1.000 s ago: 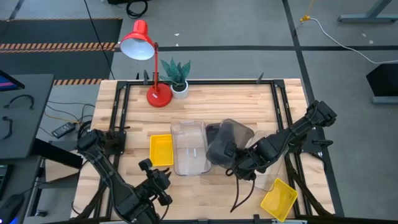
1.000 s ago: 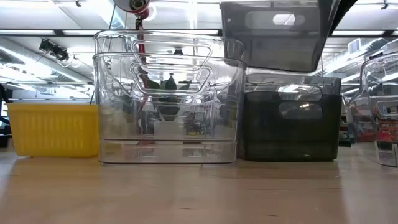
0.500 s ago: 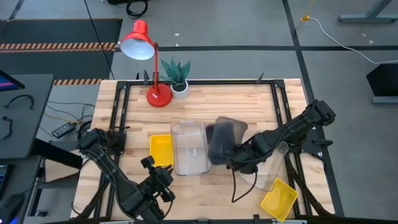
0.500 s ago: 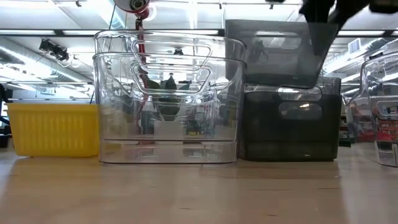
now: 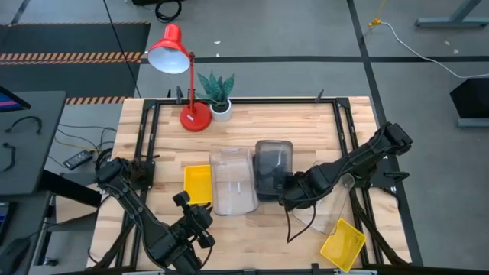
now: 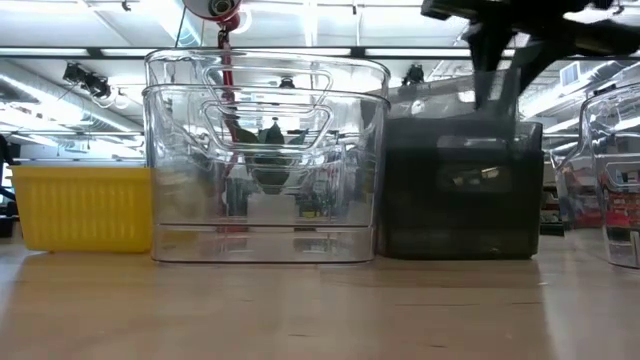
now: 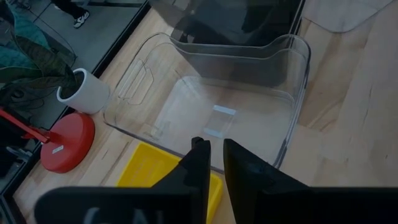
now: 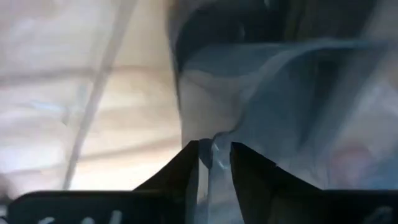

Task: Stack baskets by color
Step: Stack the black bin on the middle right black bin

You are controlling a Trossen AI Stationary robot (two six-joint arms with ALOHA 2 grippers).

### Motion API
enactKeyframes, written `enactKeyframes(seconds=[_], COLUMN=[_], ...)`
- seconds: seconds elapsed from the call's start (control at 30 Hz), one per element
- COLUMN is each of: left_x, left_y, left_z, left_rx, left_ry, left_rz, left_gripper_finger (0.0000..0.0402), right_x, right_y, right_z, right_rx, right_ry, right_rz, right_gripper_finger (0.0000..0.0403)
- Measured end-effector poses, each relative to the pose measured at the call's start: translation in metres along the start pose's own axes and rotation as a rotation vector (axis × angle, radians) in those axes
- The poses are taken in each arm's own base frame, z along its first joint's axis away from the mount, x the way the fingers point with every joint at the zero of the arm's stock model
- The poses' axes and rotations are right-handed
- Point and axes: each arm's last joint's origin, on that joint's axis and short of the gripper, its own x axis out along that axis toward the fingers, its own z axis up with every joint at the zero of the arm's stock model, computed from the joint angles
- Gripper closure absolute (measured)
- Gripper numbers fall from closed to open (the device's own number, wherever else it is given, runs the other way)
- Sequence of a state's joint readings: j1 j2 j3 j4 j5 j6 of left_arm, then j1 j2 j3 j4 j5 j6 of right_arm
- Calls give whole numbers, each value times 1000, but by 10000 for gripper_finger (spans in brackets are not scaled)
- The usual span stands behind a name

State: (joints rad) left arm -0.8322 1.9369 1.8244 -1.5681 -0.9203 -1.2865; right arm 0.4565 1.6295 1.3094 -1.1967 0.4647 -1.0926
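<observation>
Two dark grey baskets point(image 5: 273, 164) sit nested at the table's middle, the upper one's rim standing above the lower point(image 6: 460, 185). My right gripper point(image 5: 287, 191) is at their right side, open, its fingers on either side of the upper basket's right side wall. Two clear baskets point(image 5: 233, 179) stand nested just left of them, with a yellow basket point(image 5: 199, 183) further left. My left gripper point(image 5: 197, 219) waits over the near edge, its fingers point(image 7: 199, 162) all but together on nothing. My right gripper comes steeply from above at the right side wall of the upper grey basket, one finger inside and one outside. Whether the fingers touch the wall, I cannot tell. The basket rests level in the lower grey basket.
A red desk lamp point(image 5: 183, 76) and a small potted plant point(image 5: 216, 95) stand at the far left. Another clear basket point(image 5: 336, 210) lies under my right arm, and a second yellow basket point(image 5: 342, 244) sits at the near right corner.
My right gripper has sunk and rolled, going a little toward the table's far side. The grey basket, which hung tilted above the other grey one, has come down, levelled out and now sits nested inside it.
</observation>
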Motion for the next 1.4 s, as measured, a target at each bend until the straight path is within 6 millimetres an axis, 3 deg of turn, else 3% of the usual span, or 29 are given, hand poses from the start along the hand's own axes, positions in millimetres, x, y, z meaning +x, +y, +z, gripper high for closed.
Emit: enactKeyframes(seconds=[0.17,0.33,0.47,0.57,0.7,0.87,1.03,1.13,1.4], left_x=[0,0,0,0,0,0,-1,-1,-1], left_y=[0,0,0,0,0,0,0,-1,-1], left_z=[0,0,0,0,0,0,-1,-1,-1], left_rx=[0,-1,-2,-3,-3,-2,-1,-2,-2], left_ry=[0,0,0,0,-1,-1,-1,-1,-1], left_rz=[-1,-1,-1,-1,-1,-2,-2,-4,-5], left_gripper_finger=[353,354,356,354,354,354,354,353,361], right_x=[-13,-34,-38,-37,-35,-41,-50,-52,-5], right_y=[-2,-10,-20,-21,-15,-7,-3,0,14], right_z=[5,11,19,21,17,21,22,27,35], right_rx=[160,537,846,971,1037,1015,1074,1064,1080], right_ry=[-4,-149,-338,-362,-263,-260,-210,-220,-184], right_rz=[-42,-52,-10,0,-8,16,-132,-133,-72], right_gripper_finger=[266,230,213,209,210,211,218,229,289])
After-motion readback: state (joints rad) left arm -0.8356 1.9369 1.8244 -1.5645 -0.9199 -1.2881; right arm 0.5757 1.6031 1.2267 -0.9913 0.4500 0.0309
